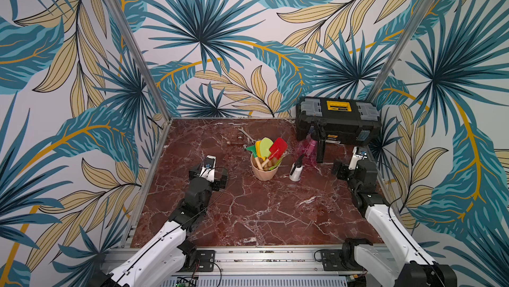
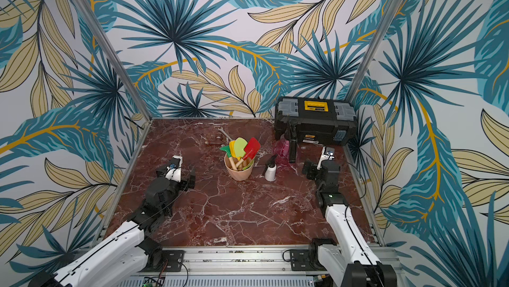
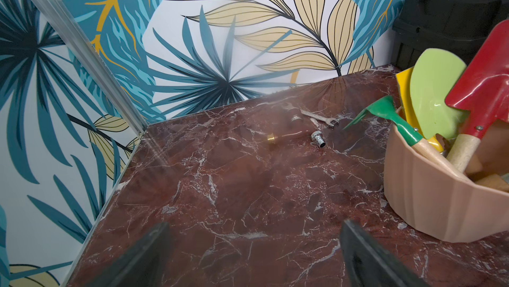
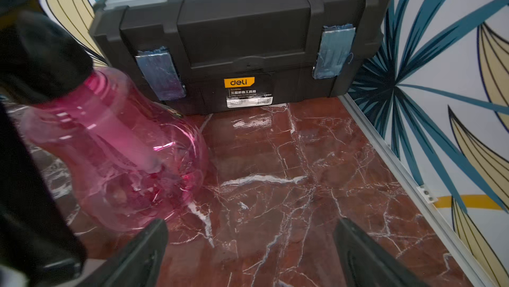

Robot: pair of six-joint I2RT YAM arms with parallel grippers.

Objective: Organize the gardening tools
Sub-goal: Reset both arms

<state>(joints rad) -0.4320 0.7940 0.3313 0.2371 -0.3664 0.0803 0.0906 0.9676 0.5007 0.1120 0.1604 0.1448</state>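
A peach pot [image 1: 265, 173] in mid-table holds the gardening tools heads up: a red spade [image 1: 278, 147], a light green spade [image 3: 435, 90], a yellow spade [image 3: 405, 87] and a green rake [image 3: 382, 109]. To its right stand a white spray bottle [image 1: 295, 172] and a pink round sprayer [image 4: 124, 156] with a black pump. My left gripper [image 3: 253, 255] is open over bare marble, left of the pot. My right gripper [image 4: 250, 255] is open too, just right of the pink sprayer, with nothing between its fingers.
A black-and-yellow toolbox [image 1: 338, 123] stands shut at the back right, behind the pink sprayer. A metal wrench [image 3: 316, 116] and loose fittings [image 3: 318, 138] lie behind the pot. Aluminium rails edge the table [image 1: 261, 216] on both sides.
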